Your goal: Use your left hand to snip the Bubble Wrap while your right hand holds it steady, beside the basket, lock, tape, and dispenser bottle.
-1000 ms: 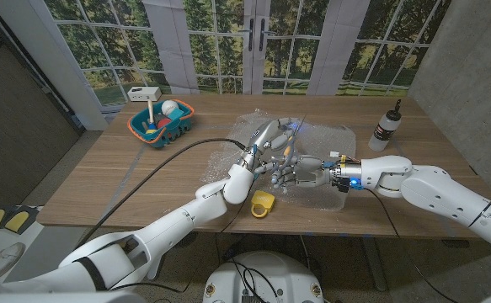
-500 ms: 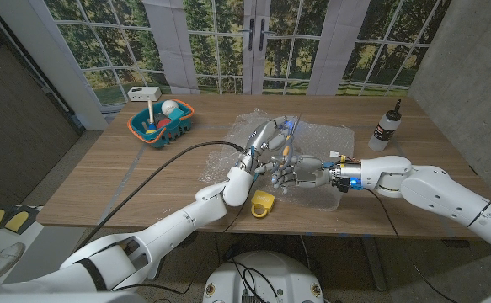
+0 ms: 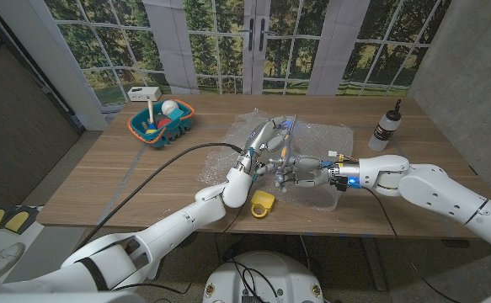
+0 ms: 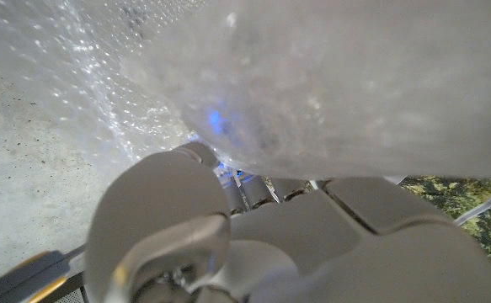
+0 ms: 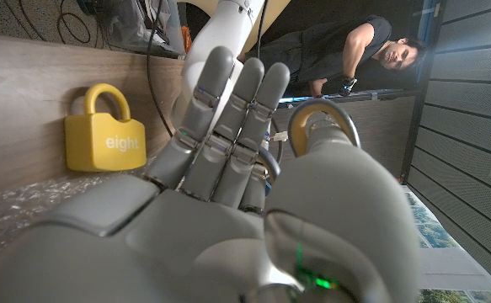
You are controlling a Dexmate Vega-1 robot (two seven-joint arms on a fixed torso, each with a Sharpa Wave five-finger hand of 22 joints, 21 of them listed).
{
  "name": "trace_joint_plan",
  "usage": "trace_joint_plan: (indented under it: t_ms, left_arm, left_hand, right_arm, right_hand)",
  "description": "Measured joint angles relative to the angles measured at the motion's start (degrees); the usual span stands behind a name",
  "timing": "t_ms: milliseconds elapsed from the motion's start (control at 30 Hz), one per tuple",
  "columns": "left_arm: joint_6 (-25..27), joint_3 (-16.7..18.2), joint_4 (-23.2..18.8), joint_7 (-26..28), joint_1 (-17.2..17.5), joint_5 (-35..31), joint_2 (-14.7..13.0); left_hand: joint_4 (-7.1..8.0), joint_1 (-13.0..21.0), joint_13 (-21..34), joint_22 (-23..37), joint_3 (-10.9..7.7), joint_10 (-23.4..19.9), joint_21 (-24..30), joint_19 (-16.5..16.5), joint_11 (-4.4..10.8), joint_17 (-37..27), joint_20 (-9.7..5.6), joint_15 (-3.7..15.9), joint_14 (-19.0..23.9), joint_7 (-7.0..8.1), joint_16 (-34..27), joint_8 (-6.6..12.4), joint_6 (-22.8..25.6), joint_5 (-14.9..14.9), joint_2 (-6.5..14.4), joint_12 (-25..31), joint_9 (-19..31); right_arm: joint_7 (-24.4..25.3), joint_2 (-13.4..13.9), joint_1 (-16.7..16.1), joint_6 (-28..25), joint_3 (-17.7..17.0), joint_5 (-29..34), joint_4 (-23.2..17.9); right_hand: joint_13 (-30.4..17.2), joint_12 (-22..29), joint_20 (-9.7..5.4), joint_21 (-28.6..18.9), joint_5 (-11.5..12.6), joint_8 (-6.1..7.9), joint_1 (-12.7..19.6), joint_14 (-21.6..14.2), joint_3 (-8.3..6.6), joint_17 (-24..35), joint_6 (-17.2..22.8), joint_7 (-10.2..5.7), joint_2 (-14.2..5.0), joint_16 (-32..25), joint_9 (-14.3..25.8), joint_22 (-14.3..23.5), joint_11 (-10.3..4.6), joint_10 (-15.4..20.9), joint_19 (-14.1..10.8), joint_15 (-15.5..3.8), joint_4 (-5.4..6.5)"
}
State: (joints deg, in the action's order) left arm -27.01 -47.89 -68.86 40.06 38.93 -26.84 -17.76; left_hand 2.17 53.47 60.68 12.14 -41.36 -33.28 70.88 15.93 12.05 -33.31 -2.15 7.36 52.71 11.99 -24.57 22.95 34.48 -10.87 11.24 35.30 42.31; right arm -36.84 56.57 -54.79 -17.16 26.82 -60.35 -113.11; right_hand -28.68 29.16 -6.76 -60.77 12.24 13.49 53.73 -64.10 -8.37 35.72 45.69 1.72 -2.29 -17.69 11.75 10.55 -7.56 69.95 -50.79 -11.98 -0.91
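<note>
At frame centre, the left hand (image 3: 266,139) grips the bubble wrap (image 3: 325,135); scissor blades hard to make out. Beside it, the right hand (image 3: 296,174) holds the scissors, fingers extended together. Yellow lock (image 3: 263,203) lies just below

Take the Bubble Wrap (image 3: 300,139) as your landmark: it lies on the table (image 3: 102,181) at mid-depth, with the basket (image 3: 162,122) well to its left and the dispenser bottle (image 3: 386,126) just to its right. The lock (image 3: 263,203) sits in front of it near the table's front edge, and your left hand (image 3: 266,143) and right hand (image 3: 294,172) meet over its front part.
</note>
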Motion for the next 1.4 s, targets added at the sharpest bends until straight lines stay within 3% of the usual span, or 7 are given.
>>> trace_joint_plan:
  t_ms: [267, 500, 567, 800, 1400]
  left_arm:
    - [-0.4, -0.1, 0.7, 0.6, -0.1, -0.1, 0.1]
    - [-1.0, -0.2, 1.3, 1.0, -0.3, 0.0, 0.2]
    - [-1.2, -0.2, 1.6, 1.1, -0.3, 0.1, 0.3]
    - [-1.2, -0.2, 2.1, 1.2, -0.4, 0.2, 0.3]
    - [-1.7, 0.1, 2.8, 1.4, -0.5, 1.3, 0.7]
  left_hand:
    - [0.22, -0.3, -0.4, -0.7, -0.25, 0.0, 0.3, -0.3, 0.0, -1.0, -0.31, 0.0, 0.0, 0.0, 0.2, 0.63, 0.0, -0.4, -0.3, 0.0, 1.6]
    - [0.22, -0.8, -0.5, -1.0, -0.25, 0.0, 1.0, -0.6, 0.0, -1.9, -0.01, 0.0, 0.0, 0.0, 0.7, 1.01, 0.0, -0.4, -0.3, 0.0, 2.7]
    - [0.22, -0.9, -0.5, -1.2, -0.25, 0.0, 1.2, -0.6, 0.01, -2.0, -0.01, 0.0, 0.0, 0.0, 0.7, 1.09, 0.0, -0.4, -0.1, 0.0, 2.7]
    - [0.03, -0.9, -0.5, -1.2, -0.44, 0.0, 1.6, -0.6, 0.0, -2.7, 0.0, 0.0, 0.0, -0.01, 1.1, 1.11, 0.0, -0.4, -0.1, 0.0, 2.7]
    - [-0.05, -1.4, -1.0, -1.5, -1.0, 0.0, 2.3, -1.2, 0.0, -4.2, 0.0, 0.0, 0.0, 0.19, 1.7, 0.06, 0.2, -0.4, -0.2, 0.0, 1.8]
  right_arm:
    - [0.2, -0.2, 0.6, -0.8, 0.3, 0.1, 0.2]
    - [0.5, -0.4, 0.9, -1.1, 0.4, 0.3, 0.4]
    - [0.8, -0.5, 0.9, -1.1, 0.4, 0.3, 0.4]
    - [1.7, -0.6, 1.0, -1.1, 0.1, 0.4, 0.4]
    - [3.7, -0.1, -0.1, -0.8, -1.4, -0.5, -0.2]
  right_hand:
    - [-5.2, 5.8, 0.0, -0.9, -0.4, 0.39, 3.9, -2.5, -1.48, 0.9, 3.1, -1.61, -1.32, 0.2, 1.5, 0.9, -1.06, 1.5, 0.0, -1.21, -2.8]
    - [-14.3, 14.1, 0.11, -4.9, -1.7, 0.39, 9.7, -5.3, -4.36, 3.3, 4.3, -2.24, -3.36, 0.3, 4.6, 2.4, -0.83, 1.4, 0.6, -1.22, -7.15]
    - [-15.4, 15.6, 0.43, -6.0, -1.7, 0.36, 12.1, -5.8, -4.36, 4.1, 6.3, -3.19, -4.17, 0.3, 5.8, 2.6, -0.81, 1.3, 1.1, -1.32, -7.21]
    - [-16.6, 17.1, 0.73, -8.0, -1.8, 0.96, 13.8, -6.3, -4.65, 5.3, 6.4, -3.34, -5.01, 0.8, 8.4, 2.9, -0.21, 0.7, 2.0, -1.21, -6.92]
    - [-15.1, 19.1, 1.34, -12.2, -2.1, 1.38, 14.1, -6.4, -5.44, 7.4, 6.2, -3.14, -5.2, 2.1, 14.1, 2.7, 0.49, 0.0, 4.2, -1.1, -6.13]
